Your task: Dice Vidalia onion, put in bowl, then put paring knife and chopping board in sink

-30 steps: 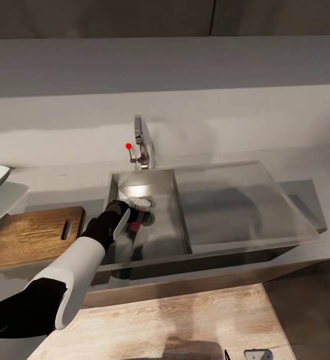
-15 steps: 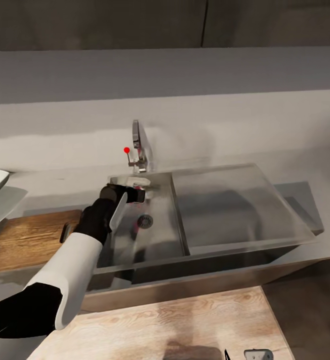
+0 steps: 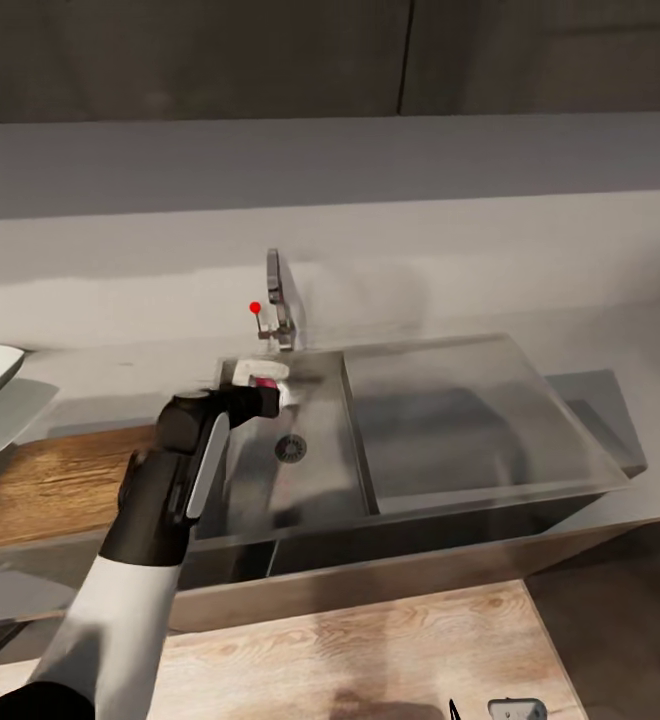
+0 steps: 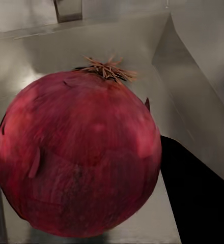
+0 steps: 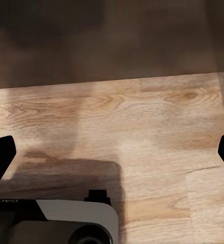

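Risen from the drain to the back rim of the sink (image 3: pixel 315 480), the left hand (image 3: pixel 260 385) is clamped on the Vidalia onion (image 4: pixel 79 155), presumably lifting it clear for the chopping board (image 3: pixel 45 485) beside its wrist. Below the hand, the basin looks empty. Right hand (image 5: pixel 112 152) hangs spread wide over wooden floor, holding nothing.

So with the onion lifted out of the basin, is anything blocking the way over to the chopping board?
Nothing visible. The left gripper holds the Vidalia onion above the sink, and the chopping board lies bare beside it.
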Motion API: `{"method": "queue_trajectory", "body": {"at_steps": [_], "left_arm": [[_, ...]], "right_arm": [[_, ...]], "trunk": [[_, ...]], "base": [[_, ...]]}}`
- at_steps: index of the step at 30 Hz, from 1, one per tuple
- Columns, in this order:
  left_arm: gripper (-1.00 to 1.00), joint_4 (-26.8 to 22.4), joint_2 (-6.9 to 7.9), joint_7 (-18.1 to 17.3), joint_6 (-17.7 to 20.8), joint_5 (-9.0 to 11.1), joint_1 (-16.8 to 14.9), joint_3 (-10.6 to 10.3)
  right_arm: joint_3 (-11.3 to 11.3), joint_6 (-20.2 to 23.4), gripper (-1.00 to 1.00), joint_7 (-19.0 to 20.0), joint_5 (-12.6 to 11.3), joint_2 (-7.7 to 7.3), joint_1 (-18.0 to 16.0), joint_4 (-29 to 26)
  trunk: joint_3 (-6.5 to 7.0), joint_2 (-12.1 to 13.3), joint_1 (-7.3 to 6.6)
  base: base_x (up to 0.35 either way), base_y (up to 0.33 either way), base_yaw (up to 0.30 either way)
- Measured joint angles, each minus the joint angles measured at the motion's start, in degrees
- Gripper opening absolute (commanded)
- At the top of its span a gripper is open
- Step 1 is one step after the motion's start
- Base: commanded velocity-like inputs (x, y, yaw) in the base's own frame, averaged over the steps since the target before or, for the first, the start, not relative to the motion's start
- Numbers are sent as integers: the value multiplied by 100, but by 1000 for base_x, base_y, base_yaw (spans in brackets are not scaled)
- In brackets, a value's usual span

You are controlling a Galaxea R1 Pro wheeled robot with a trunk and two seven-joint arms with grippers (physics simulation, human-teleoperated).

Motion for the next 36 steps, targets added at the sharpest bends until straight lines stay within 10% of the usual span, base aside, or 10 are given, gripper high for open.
{"method": "queue_trajectory", "body": {"at_steps": [7, 36], "left_arm": [[-100, -374, 53, -17, 22, 3, 406, -6], [-100, -388, 53, -17, 25, 7, 430, -6]], "right_arm": [[0, 1, 100, 0, 5, 0, 0, 3], [0, 0, 100, -6, 7, 0, 0, 5]], "trunk": [[64, 0, 0], [251, 1, 1]], "base": [[0, 0, 0], [-124, 201, 27]]}}
